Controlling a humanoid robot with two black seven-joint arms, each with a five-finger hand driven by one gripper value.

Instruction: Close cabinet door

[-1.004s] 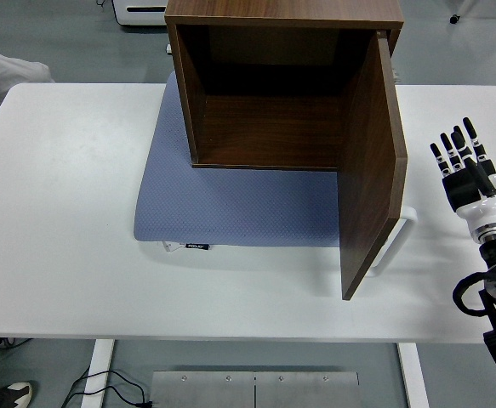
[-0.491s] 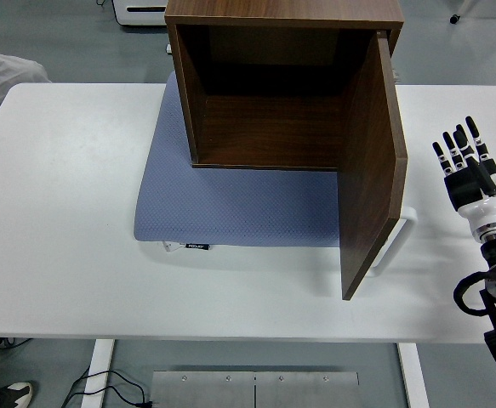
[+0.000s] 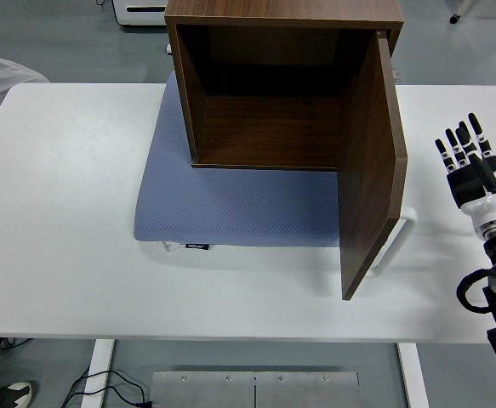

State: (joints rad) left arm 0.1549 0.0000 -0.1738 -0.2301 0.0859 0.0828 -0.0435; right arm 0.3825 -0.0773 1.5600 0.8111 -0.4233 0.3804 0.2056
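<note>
White table. Brown cabinet, 12 o'clock, on blue mat; interior empty. Cabinet door, swung wide open toward 5 o'clock, white handle outside. Right hand, 3 o'clock, well apart from door: fingers straight, close together, holding nothing.

Bright even overhead light, sharp pic, soft shadow under cabinet door, no glare

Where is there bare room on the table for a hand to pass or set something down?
Free: the white table left of the blue mat, and the near strip in front of it. Crowded: the cabinet fills the back centre, and its open door narrows the right side, where the right hand hovers.
</note>
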